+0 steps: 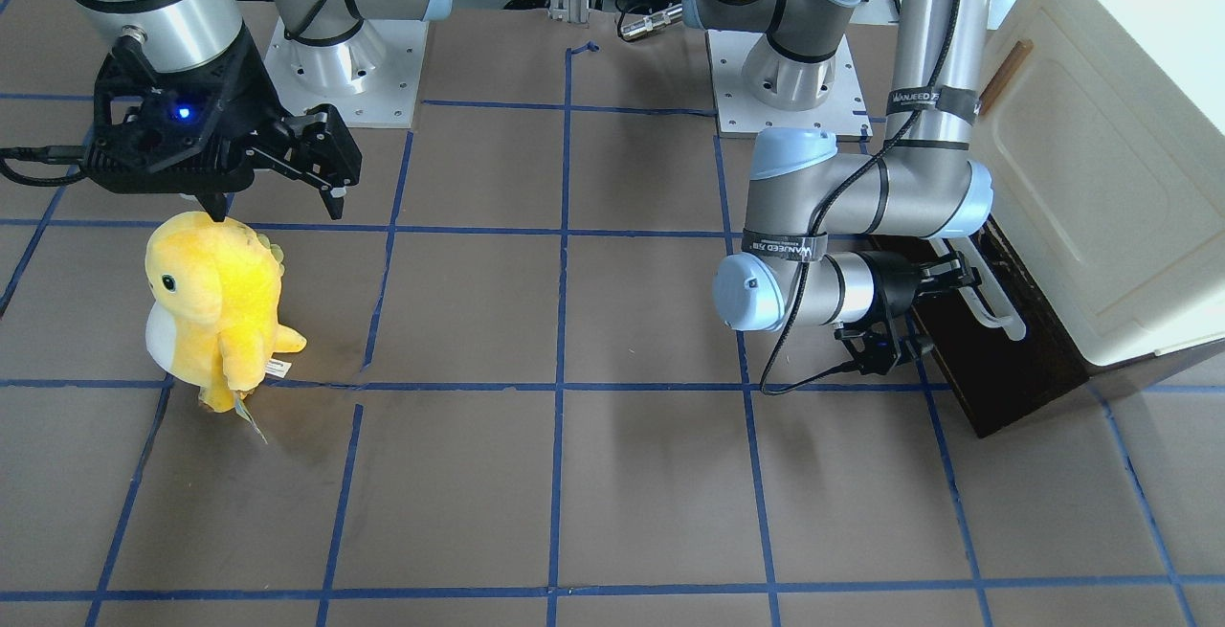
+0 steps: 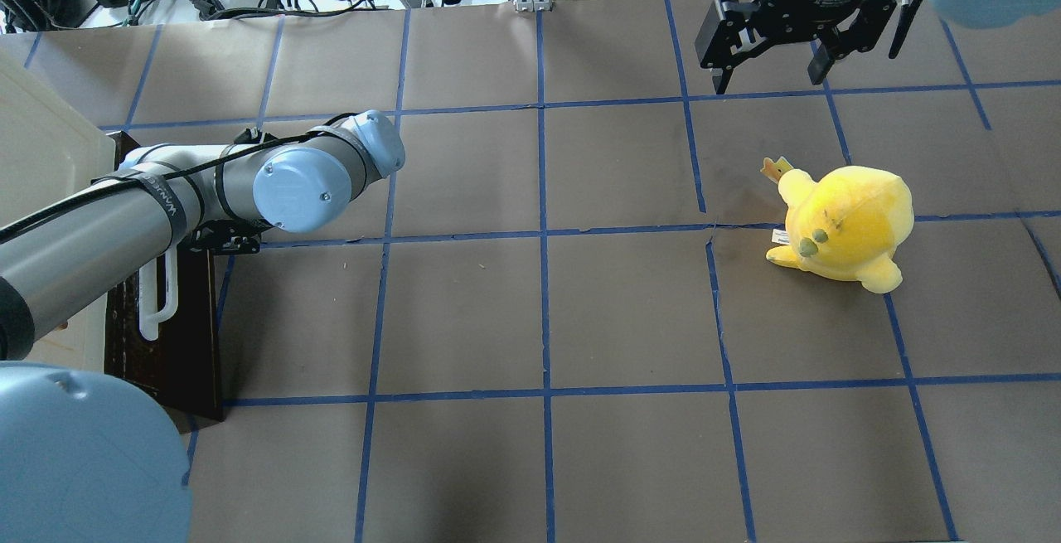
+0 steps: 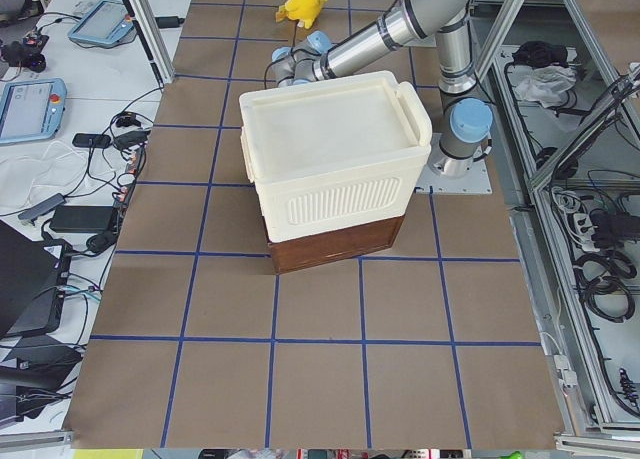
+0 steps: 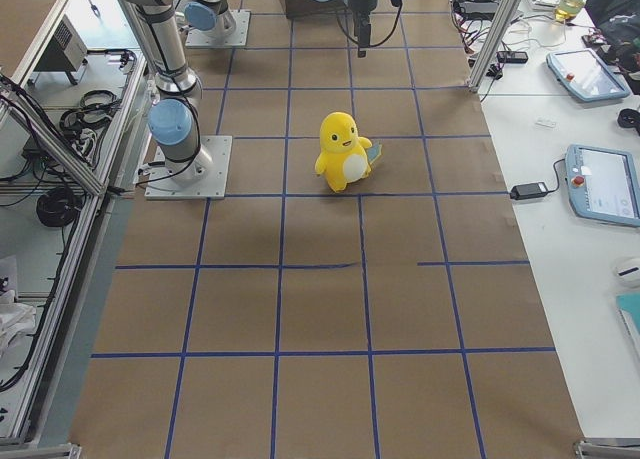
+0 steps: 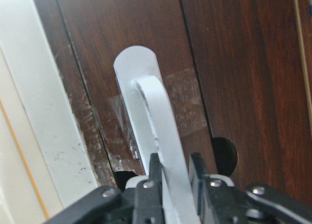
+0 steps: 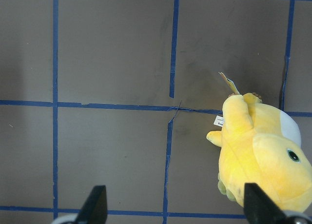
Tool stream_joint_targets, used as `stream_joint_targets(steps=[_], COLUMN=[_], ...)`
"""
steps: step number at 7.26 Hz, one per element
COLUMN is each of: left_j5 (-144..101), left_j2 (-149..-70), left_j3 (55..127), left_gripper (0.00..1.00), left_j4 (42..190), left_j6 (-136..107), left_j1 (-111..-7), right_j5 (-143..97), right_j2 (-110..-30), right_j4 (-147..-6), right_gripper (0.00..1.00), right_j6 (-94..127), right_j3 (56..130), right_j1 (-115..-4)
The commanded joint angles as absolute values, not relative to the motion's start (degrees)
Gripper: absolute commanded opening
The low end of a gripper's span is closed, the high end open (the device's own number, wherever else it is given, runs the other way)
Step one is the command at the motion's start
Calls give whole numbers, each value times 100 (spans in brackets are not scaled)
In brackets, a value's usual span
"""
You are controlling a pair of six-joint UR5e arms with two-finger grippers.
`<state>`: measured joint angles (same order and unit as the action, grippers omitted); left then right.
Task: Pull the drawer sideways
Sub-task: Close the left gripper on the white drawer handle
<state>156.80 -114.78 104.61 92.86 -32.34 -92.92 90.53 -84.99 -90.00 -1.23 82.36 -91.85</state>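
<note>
- The drawer (image 1: 1000, 383) is dark-brown wood and sits at the bottom of the cream cabinet (image 1: 1101, 177), on the robot's left side of the table (image 1: 632, 483).
- The white bar handle (image 5: 146, 94) runs along the drawer front. In the front-facing view it lies just under the cabinet's lower edge.
- How far the drawer stands out from the cabinet: cannot tell from these views.
- The left arm reaches low and sideways toward the drawer front, with its wrist above the table.
- The left gripper (image 5: 175, 161) is on the handle. In the wrist view its two black fingers (image 5: 155, 166) are drawn in narrow, one on each side of the white bar and touching it. The grip is near one end of the bar, not at its middle.
- Clear tape and scuffed wood show on the drawer face where the handle's end meets it.
- The right gripper (image 2: 767, 80) hangs above the table on the robot's right side, pointing down. Its jaws are spread wide and it holds nothing.
- A yellow plush toy (image 2: 845, 224) stands upright on the table near the right gripper and is not touched by it. It has a white belly and a small tag at its side.
- The table is covered in brown paper with a blue tape grid (image 1: 560, 321).
- The plush toy and the drawer are well apart, on opposite sides of the table.
</note>
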Motion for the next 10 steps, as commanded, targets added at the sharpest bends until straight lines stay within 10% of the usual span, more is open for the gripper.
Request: stream_joint_targets(steps=[1, 10], left_j5=[15645, 15548], left_j2=[-11513, -11549], left_j3=[10380, 10301], left_gripper=[26, 25], left_j4=[9316, 9255], left_j6=[-3234, -3217], left_j1=[-9299, -9448], right_j5=[9053, 9053], right_j2=[-8499, -8499], right_j4=[-9000, -9000], right_gripper=[100, 100], right_j6=[-123, -123], right_j3=[8235, 8235], right_j1=[-9185, -9185])
